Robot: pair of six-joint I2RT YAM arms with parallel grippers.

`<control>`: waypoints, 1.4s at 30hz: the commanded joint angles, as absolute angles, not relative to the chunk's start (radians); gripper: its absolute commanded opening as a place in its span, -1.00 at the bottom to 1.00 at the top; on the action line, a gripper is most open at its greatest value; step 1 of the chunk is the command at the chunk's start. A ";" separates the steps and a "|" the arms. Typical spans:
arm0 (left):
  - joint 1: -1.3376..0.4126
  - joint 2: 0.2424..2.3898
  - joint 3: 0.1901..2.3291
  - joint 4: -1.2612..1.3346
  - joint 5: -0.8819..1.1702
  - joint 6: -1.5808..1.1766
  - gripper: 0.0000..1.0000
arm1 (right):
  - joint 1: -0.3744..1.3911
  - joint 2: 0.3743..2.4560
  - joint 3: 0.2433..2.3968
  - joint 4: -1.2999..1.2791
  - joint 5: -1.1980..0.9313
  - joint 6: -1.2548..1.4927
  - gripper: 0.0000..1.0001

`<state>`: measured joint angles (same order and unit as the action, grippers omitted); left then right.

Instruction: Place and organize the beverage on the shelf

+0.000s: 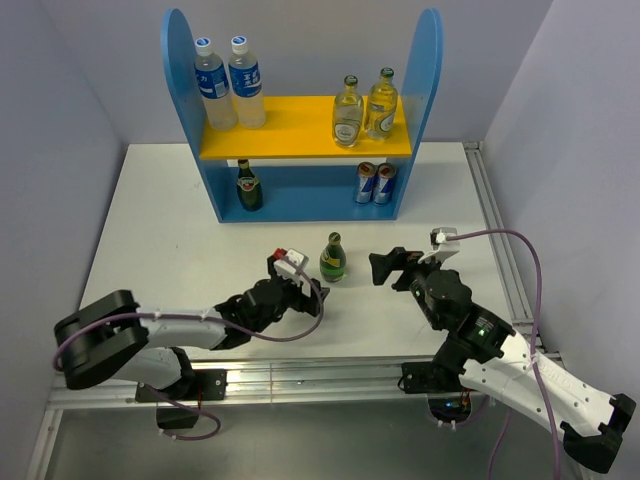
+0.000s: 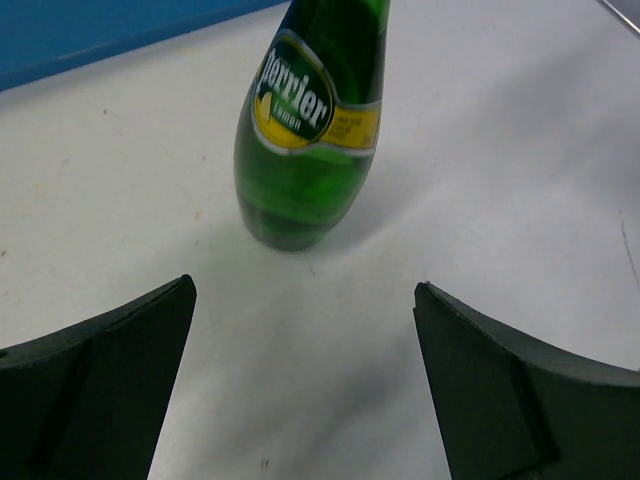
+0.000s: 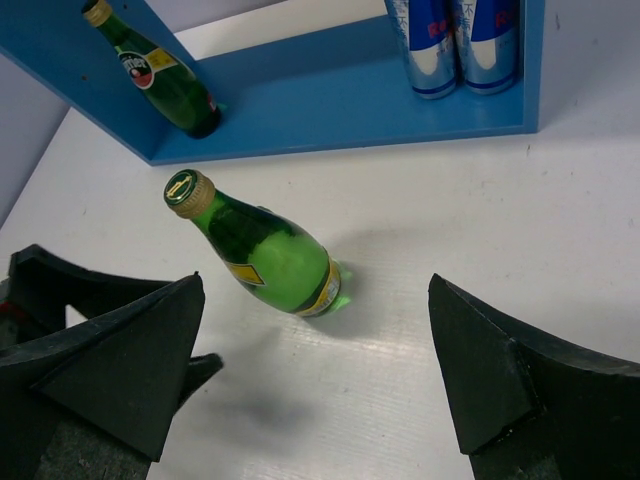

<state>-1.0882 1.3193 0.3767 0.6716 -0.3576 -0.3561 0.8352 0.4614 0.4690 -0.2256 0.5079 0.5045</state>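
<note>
The blue shelf (image 1: 428, 70) stands at the back. Its yellow board (image 1: 300, 135) holds two clear bottles (image 1: 215, 85) at the left and two pale yellowish bottles (image 1: 348, 115) at the right. One dark green bottle (image 1: 249, 185) stands on the lower level at the left, also in the right wrist view (image 3: 160, 75). The other green bottle (image 1: 332, 258) stands upright on the table (image 2: 305, 150) (image 3: 265, 255). My left gripper (image 1: 316, 290) (image 2: 305, 300) is open and empty, just short of it. My right gripper (image 1: 388, 268) (image 3: 315, 290) is open and empty to its right.
Two blue-silver cans (image 1: 375, 183) (image 3: 460, 40) stand on the lower level at the right. The white table (image 1: 160, 230) ends at a metal rail on the right (image 1: 495, 220). Grey walls close in the left and right sides.
</note>
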 commanded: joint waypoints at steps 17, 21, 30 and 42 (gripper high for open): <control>-1.023 1.882 0.755 0.965 -0.445 -0.268 0.92 | 0.841 0.454 0.466 -0.198 0.526 0.502 1.00; -0.996 1.920 0.790 0.985 -0.449 -0.259 0.90 | 0.841 0.463 0.468 -0.196 0.525 0.500 1.00; -0.983 1.982 0.870 0.970 -0.474 -0.239 0.16 | 0.839 0.479 0.472 -0.190 0.528 0.497 1.00; -0.875 1.855 0.868 0.904 -0.515 -0.201 -0.99 | 0.841 0.485 0.471 -0.183 0.520 0.495 1.00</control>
<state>-0.9337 1.9541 0.8425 0.8639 -0.4831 -0.2340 0.8352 0.4786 0.4690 -0.2249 0.5079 0.5041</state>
